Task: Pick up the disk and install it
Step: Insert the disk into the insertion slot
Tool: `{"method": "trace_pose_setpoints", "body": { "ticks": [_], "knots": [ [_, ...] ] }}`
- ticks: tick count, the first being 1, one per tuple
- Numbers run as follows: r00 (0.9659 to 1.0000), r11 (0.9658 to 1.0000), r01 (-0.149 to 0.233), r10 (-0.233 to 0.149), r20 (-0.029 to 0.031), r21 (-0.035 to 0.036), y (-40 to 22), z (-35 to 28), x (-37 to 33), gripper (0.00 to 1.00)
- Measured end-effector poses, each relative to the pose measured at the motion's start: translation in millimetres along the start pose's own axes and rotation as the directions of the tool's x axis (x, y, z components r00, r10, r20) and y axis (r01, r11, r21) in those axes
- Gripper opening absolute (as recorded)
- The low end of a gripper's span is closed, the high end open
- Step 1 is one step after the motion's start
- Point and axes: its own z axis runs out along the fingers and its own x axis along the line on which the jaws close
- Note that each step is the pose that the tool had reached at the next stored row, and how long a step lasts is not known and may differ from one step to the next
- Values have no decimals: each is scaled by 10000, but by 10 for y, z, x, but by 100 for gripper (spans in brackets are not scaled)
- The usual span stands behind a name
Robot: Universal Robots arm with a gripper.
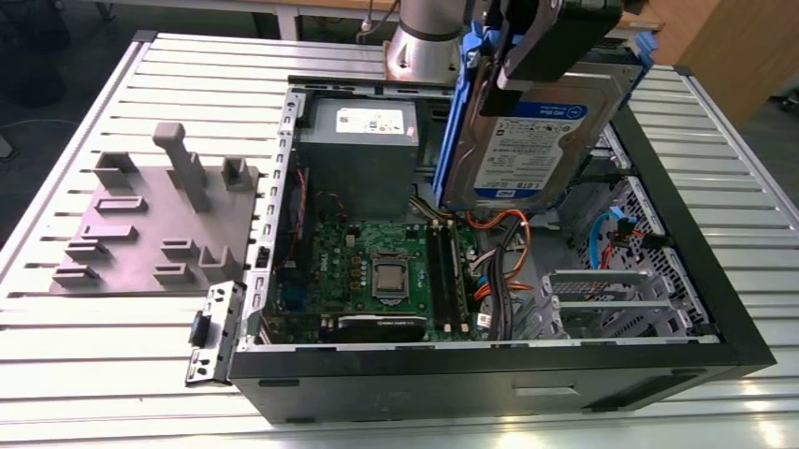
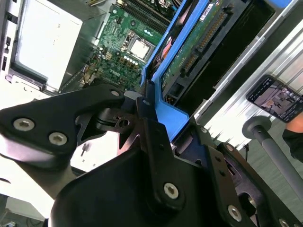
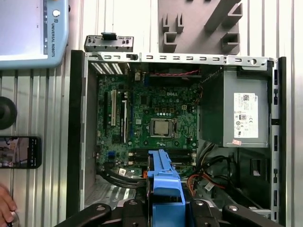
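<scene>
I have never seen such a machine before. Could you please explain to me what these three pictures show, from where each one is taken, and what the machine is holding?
This is one robot arm with a gripper at its end. The exterior view comes from a camera off the arm, looking down on a slatted metal table. On it lies an open computer case, showing its green circuit board and a grey metal box. On the exterior view's left lies a grey plastic holder. Both wrist views come from cameras riding on the arm. The gripper is shut on the disk, a silver hard drive in a blue frame, held above the open case. In the first wrist view, a phone lies on the table.
</scene>
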Motion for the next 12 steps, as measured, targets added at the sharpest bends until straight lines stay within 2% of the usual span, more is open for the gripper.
{"method": "trace_pose_setpoints", "body": {
  "ticks": [8, 12],
  "knots": [
    [10000, 10000, -1, 1, 1, 0, -38, 37, 167, 37],
    [10000, 10000, -1, 1, 2, 0, -100, 51, 192, 37]
  ]
}}
